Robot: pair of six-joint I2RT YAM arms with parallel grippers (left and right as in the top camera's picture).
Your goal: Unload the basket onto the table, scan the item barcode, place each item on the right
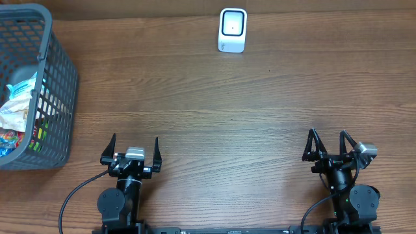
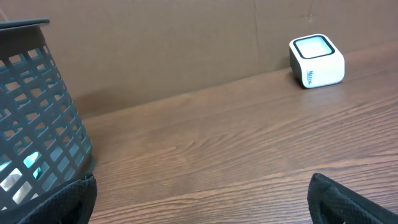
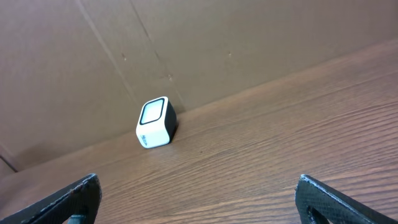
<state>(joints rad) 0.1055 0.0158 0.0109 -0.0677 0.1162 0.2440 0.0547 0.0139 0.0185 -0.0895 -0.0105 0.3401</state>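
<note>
A small white barcode scanner [image 1: 233, 30] with a pale, dark-rimmed window stands at the far middle of the wooden table; the left wrist view has the scanner [image 2: 316, 60] at upper right, the right wrist view has the scanner [image 3: 155, 122] left of centre. Packaged items [image 1: 16, 107] lie inside the grey basket [image 1: 62, 97] at the far left. My left gripper [image 1: 134, 147] is open near the front edge, nothing between its fingers. My right gripper [image 1: 329, 143] is open at the front right, also holding nothing. Both are far from the scanner and the items.
The grey slatted basket [image 2: 37, 118] fills the left side of the left wrist view. A brown cardboard wall [image 3: 186, 50] runs behind the scanner along the table's far edge. Bare wood [image 1: 227, 123] lies between the grippers and the scanner.
</note>
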